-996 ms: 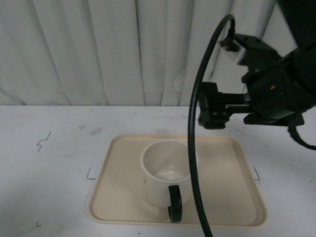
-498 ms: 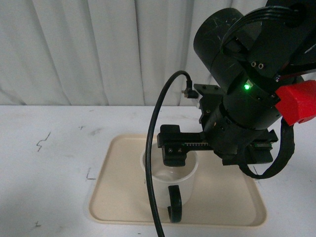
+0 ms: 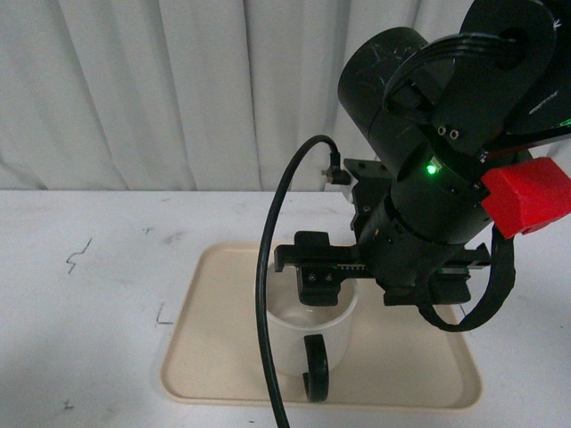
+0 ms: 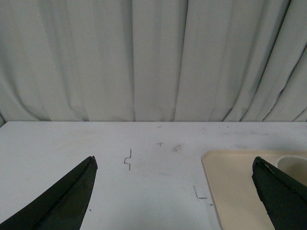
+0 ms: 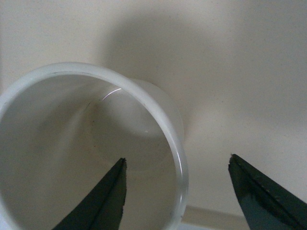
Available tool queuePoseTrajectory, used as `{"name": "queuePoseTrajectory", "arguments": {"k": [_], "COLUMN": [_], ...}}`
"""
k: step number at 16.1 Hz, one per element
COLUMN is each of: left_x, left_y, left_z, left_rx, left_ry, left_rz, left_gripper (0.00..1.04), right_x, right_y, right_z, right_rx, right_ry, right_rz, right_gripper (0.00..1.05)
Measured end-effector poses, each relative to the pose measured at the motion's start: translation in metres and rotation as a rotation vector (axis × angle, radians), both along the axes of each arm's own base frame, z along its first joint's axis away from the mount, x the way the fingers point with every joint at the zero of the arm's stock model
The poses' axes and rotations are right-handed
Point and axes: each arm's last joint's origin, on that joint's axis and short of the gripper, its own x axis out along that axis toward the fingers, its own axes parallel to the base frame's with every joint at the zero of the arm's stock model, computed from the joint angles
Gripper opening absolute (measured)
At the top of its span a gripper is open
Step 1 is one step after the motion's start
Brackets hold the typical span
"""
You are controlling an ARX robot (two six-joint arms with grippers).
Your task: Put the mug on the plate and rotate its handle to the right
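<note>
We list one white mug (image 3: pixel 294 343), upright near the middle of the beige plate (image 3: pixel 210 343), its black handle (image 3: pixel 316 367) turned toward the front camera. The right gripper (image 5: pixel 177 160) is down astride the rim, jaws spread wide, with one finger inside the mug's mouth and the other outside its wall, gripping nothing. The left gripper (image 4: pixel 173 160) we record as likewise spread wide and empty, over the white table (image 4: pixel 96 143) beside the plate.

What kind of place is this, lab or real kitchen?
Probably a lab test bench, not a kitchen: a plain white table with pen marks, a pleated curtain as backdrop, and just a mug on a beige plate.
</note>
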Motion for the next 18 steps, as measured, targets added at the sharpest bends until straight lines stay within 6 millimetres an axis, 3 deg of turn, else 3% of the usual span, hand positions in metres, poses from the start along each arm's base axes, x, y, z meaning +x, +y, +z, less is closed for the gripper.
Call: {"name": "queuePoseTrajectory", "arguments": {"k": [1,3,5,7,8,9,11,13,15,18], "left_x": [0.0,0.0,0.0,0.0,0.0,0.0,0.0,0.0,0.0,0.0], "left_y": [0.0,0.0,0.0,0.0,0.0,0.0,0.0,0.0,0.0,0.0], "left_z": [0.0,0.0,0.0,0.0,0.0,0.0,0.0,0.0,0.0,0.0], "left_rx": [0.0,0.0,0.0,0.0,0.0,0.0,0.0,0.0,0.0,0.0], "left_ry": [0.0,0.0,0.0,0.0,0.0,0.0,0.0,0.0,0.0,0.0], "left_rz": [0.0,0.0,0.0,0.0,0.0,0.0,0.0,0.0,0.0,0.0], "left_gripper": [0.98,0.98,0.98,0.98,0.98,0.98,0.98,0.98,0.98,0.98], "right_x": [0.001,0.003,0.005,0.015,0.03,0.032,0.031,0.043,0.053,0.055], "right_y": [0.001,-0.002,-0.005,-0.015,-0.025,-0.032,-0.03,-0.024,-0.017,-0.007], "right_z": [-0.004,-0.009,-0.006,0.01,0.038,0.055,0.056,0.054,0.038,0.027], "right_rx": [0.002,-0.005,-0.002,-0.027,-0.062,-0.091,-0.135,-0.21,-0.245,-0.262], "right_ry": [0.007,0.024,0.022,-0.026,-0.134,-0.189,-0.209,-0.246,-0.204,-0.198], "right_rz": [-0.012,-0.011,0.028,0.146,0.313,0.566,0.832,1.079,1.255,1.348], "right_gripper": [0.62,0.17,0.04,0.03,0.03,0.03,0.03,0.03,0.03,0.03]}}
